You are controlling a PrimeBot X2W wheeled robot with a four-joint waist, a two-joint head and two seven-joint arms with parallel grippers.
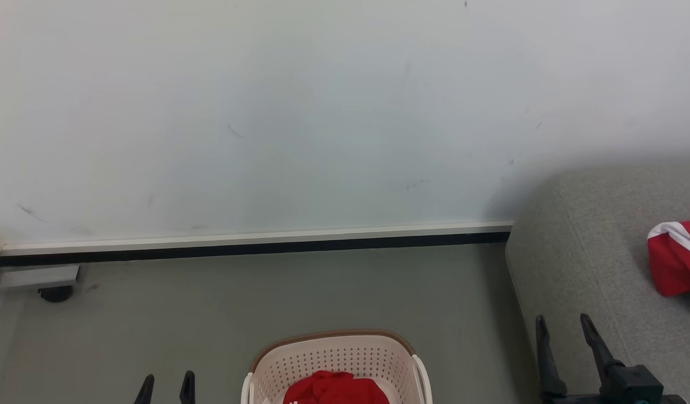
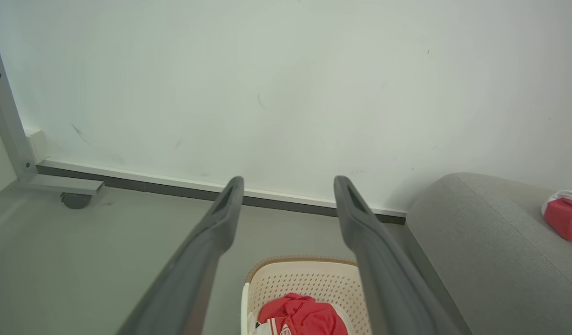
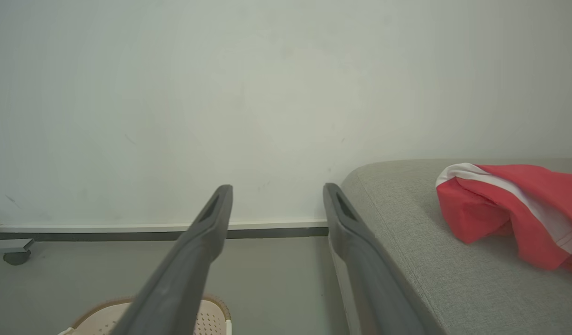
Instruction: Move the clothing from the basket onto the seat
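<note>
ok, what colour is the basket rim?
Brown; the basket itself is cream. Head view shows it best.

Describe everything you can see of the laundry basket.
The oval cream plastic laundry basket stands upright on the grey floor, left of the light grey fabric sofa cushion, floor showing between them. Its walls are perforated, its rim brown, with white loop handles at the sides. A crumpled red garment lies inside. Its near half is cut off by the picture's edge.
</note>
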